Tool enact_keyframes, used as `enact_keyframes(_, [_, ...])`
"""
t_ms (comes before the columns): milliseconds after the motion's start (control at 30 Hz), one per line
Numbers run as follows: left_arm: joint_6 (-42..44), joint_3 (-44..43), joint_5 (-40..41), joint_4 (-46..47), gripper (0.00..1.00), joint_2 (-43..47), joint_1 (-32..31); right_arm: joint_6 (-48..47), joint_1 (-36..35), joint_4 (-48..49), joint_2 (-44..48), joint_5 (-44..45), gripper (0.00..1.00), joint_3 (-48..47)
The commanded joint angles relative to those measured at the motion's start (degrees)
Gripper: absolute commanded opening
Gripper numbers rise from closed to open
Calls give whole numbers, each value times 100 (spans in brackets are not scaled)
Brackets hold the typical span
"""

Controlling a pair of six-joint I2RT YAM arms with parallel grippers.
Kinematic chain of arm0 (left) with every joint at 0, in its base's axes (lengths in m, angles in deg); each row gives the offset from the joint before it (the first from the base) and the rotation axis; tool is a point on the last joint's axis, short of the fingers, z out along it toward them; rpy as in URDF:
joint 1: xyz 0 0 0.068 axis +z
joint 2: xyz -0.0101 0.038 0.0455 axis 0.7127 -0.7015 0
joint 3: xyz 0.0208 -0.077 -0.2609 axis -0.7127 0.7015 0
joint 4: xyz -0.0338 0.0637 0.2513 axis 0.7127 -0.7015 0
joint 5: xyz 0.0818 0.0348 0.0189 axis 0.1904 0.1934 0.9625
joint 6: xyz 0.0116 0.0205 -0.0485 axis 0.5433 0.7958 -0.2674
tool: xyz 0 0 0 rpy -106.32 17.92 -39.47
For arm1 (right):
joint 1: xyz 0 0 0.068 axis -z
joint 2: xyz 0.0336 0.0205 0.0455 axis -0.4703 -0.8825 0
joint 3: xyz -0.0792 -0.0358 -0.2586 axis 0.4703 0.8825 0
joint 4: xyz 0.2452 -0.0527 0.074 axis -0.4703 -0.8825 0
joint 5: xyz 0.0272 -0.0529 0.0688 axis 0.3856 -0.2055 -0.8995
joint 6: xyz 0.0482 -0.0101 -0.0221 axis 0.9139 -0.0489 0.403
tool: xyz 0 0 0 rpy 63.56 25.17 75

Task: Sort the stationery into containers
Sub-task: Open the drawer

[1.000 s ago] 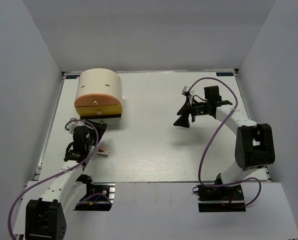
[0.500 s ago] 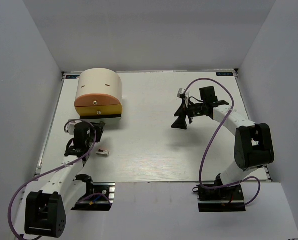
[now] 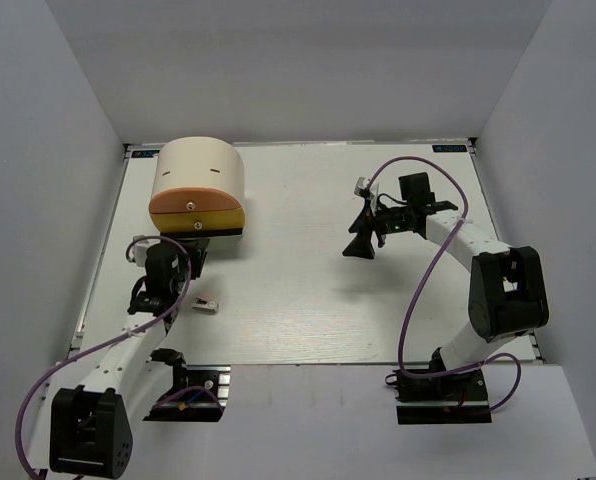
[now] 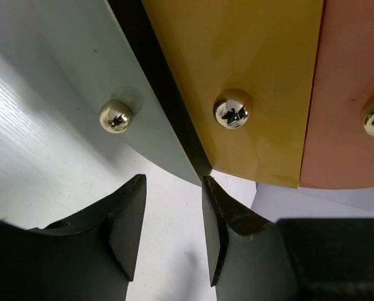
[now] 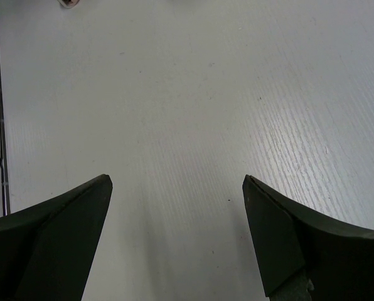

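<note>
The container (image 3: 198,190) is a cream half-cylinder box at the back left, with stacked orange and yellow drawers. In the left wrist view a pale grey drawer (image 4: 80,75), a yellow drawer (image 4: 256,63) and an orange drawer (image 4: 356,75) fill the frame, each with a brass knob. My left gripper (image 4: 173,188) sits just in front of the drawer fronts, its jaws narrowly apart with nothing between them; from above the left gripper (image 3: 185,248) is at the box's base. A small grey-and-pink piece (image 3: 206,304) lies to its right. My right gripper (image 3: 361,245) hangs open over bare table.
The white table (image 3: 298,290) is walled by grey panels on three sides. Purple cables loop from both arms. The right wrist view shows only tabletop (image 5: 187,94) between the wide jaws.
My left gripper has narrowed its jaws and moved closer to the drawer fronts. The right gripper shifted slightly left, then held still.
</note>
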Motion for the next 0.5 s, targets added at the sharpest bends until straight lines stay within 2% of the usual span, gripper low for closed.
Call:
enact_keyframes(0, [-72,-272,52,224,51,-114,-15,-109,-46,-20,141,-50,90,-60])
enact_keyframes(67, [-72,-334,104,224,57,-299,-15,-126,-28,-37,132,-50,90,-42])
enact_keyframes(200, [-72,-588,105,382,59,-720,-15,-135,-19,-55,159,-32,90,-24])
enact_keyframes(233, [-72,-685,105,138,62,-826,-15,-135,-37,-63,159,-23,90,-33])
enact_keyframes(467, [-20,-1045,52,-303,62,-1178,37,-144,-28,-63,168,-15,90,-24])
